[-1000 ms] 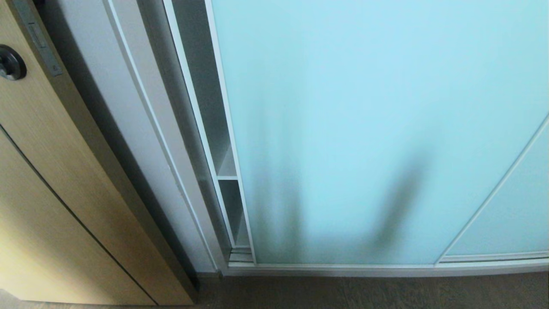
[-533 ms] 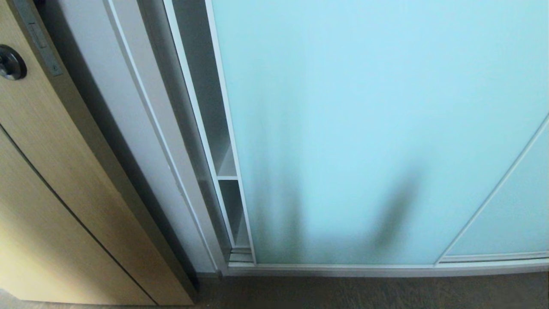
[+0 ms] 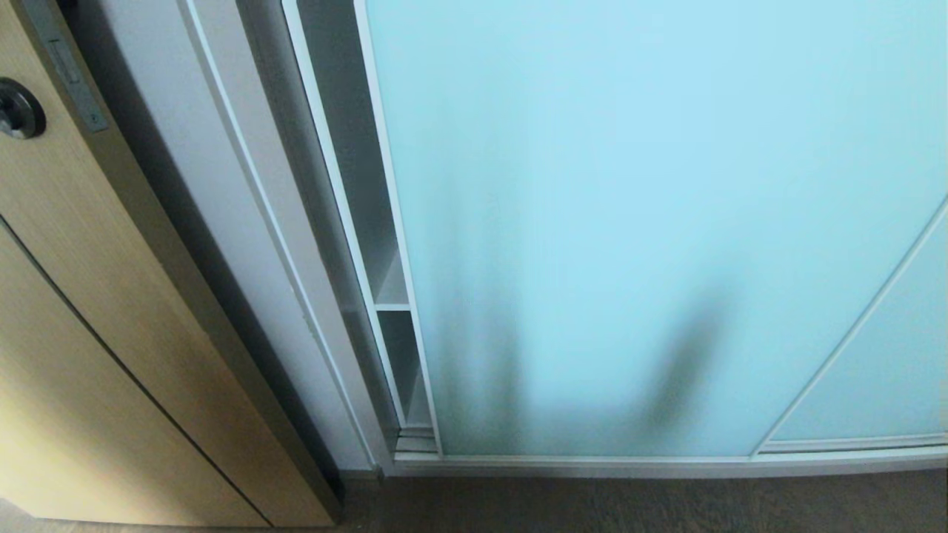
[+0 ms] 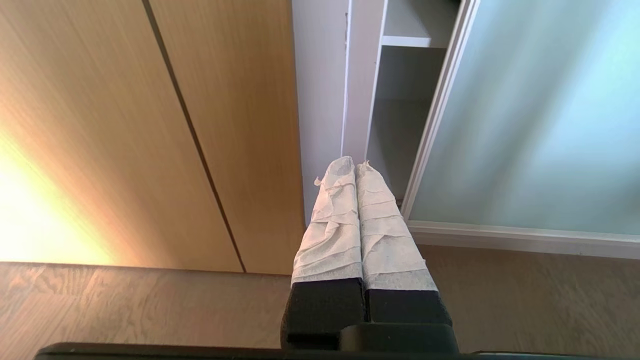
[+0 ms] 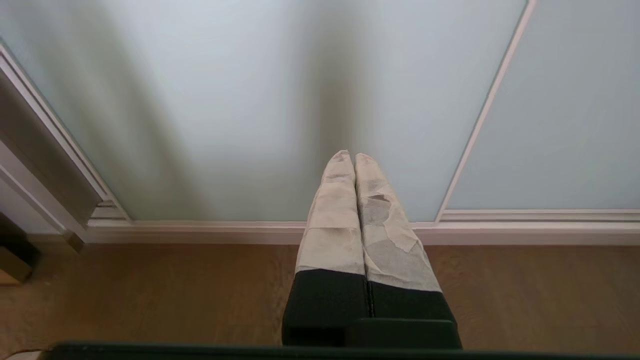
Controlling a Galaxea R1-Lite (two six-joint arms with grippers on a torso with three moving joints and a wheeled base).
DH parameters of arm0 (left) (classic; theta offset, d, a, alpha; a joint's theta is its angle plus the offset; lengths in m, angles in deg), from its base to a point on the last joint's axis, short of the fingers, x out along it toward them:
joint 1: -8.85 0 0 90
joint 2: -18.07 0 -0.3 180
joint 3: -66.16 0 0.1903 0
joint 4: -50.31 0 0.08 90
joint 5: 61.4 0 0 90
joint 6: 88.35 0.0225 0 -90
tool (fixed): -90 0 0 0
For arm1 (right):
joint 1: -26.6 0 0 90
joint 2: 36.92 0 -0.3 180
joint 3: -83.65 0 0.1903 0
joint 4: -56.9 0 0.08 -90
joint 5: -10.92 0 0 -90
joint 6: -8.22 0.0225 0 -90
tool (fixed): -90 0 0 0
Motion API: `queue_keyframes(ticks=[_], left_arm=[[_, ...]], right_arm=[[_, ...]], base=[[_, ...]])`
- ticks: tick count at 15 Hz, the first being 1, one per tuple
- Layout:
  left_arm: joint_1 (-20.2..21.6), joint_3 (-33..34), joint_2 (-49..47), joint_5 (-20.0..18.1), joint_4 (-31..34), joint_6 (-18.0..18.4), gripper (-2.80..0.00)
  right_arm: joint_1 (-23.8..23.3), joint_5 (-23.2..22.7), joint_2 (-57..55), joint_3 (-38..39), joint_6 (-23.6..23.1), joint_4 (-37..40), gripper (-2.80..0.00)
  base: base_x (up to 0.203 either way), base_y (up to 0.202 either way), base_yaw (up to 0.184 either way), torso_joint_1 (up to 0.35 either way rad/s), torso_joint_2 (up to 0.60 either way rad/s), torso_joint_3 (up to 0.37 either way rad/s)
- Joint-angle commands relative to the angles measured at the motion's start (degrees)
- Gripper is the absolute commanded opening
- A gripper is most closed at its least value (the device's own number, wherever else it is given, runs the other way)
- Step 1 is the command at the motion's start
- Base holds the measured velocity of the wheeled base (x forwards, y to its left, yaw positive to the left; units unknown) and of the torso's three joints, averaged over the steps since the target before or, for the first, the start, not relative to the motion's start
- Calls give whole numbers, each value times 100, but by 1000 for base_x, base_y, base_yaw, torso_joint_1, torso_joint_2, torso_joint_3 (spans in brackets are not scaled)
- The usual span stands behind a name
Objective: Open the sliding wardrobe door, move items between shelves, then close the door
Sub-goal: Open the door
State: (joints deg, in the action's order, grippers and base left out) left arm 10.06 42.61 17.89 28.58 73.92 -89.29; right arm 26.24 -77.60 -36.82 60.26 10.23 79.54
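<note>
The sliding wardrobe door [image 3: 629, 185], pale aqua frosted glass in a slim white frame, fills most of the head view. A narrow gap stays at its left edge, where one of the white shelves [image 3: 392, 305] shows. The items are hidden. Neither arm shows in the head view. My left gripper [image 4: 355, 162] is shut and empty, high above the floor and pointing at the gap, with a shelf [image 4: 415, 41] and the door [image 4: 540, 125] beyond it. My right gripper [image 5: 354, 156] is shut and empty, pointing at the bottom of the door's glass [image 5: 225, 100].
A tan wood-grain door [image 3: 89, 296] with a dark round handle [image 3: 16, 109] stands left of the wardrobe. A second aqua panel [image 3: 881, 355] overlaps at the right. The white bottom track [image 5: 225, 231] runs along the brown wooden floor [image 5: 150, 295].
The dark shadow on the lower right of the glass has sunk a little. The door, the gap and the camera have not moved.
</note>
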Motion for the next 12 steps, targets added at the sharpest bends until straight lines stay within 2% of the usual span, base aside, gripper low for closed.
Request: queue_keyframes(ticks=[1,12], left_arm=[[2,1,-8,2,2,-6,-280],[2,1,-8,2,2,-3,-280]], right_arm=[[0,2,-1,10,10,20,-280],[0,2,-1,2,10,20,-280]], base=[[0,0,0,0,0,0],[0,0,0,0,0,0]])
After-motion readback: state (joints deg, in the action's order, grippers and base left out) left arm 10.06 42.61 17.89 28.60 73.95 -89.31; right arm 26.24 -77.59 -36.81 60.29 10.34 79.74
